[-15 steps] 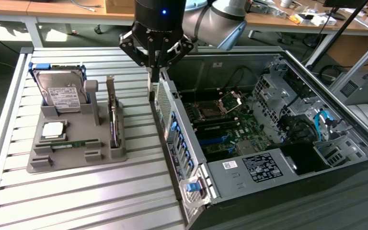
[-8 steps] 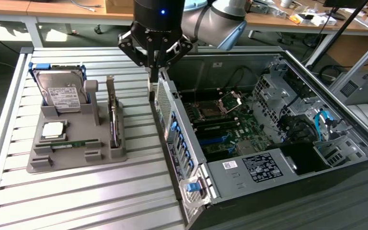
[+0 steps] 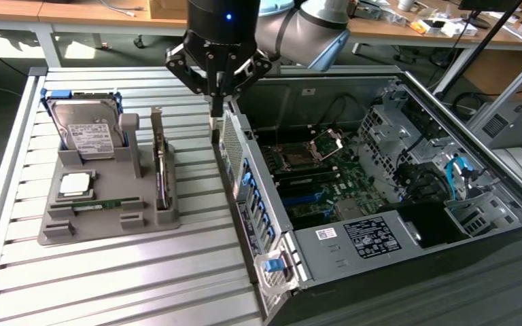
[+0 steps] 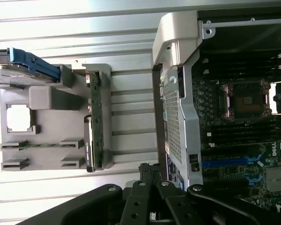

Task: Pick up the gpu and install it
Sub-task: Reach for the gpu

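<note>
Gripper [image 3: 215, 109] is hovering over the slatted table [image 3: 107, 285], above the gap between the grey holder [image 3: 62, 234] and the open computer case [image 3: 270, 224]. We are recording its fingers as pressed together with nothing between them. The gpu [image 3: 161, 166] is standing on edge in its slot on the holder's side nearest the case, untouched and apart from the fingertips.

We are flagging three risks.

First, shut fingers are unable to straddle the card. Coming down on it in this state, they would be striking its top edge, and could be cracking the board or tipping it in the slot.

Second, the gripper is sitting just beside the case's perforated wall [image 3: 234, 146], so any sideways approach is risking a knock against the metal.

Third, the holder's upright post [image 3: 130, 136] and the hard drive [image 3: 84, 132] are crowding the card's far side. A wide or skewed grasp could be catching them or dragging the whole holder.
</note>
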{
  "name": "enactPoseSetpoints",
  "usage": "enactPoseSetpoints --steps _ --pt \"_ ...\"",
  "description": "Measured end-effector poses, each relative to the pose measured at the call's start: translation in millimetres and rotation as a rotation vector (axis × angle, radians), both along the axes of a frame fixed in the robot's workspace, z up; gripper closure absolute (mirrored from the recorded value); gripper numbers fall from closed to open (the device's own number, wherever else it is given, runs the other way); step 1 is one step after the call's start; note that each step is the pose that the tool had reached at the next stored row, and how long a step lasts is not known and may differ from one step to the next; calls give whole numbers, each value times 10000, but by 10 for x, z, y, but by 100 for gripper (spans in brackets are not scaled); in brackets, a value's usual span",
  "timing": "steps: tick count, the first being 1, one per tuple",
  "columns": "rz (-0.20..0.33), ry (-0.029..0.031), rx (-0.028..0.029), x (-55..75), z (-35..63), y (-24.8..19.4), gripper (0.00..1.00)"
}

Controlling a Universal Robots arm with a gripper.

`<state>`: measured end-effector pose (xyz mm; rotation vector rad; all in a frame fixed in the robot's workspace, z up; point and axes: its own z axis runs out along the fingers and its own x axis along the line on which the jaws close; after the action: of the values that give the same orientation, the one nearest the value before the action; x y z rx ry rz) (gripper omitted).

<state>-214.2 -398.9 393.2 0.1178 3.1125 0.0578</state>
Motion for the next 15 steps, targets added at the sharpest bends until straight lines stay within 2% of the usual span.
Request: enactPoseSetpoints --steps 15 --pt "0 -1 0 -46 0 0 89"
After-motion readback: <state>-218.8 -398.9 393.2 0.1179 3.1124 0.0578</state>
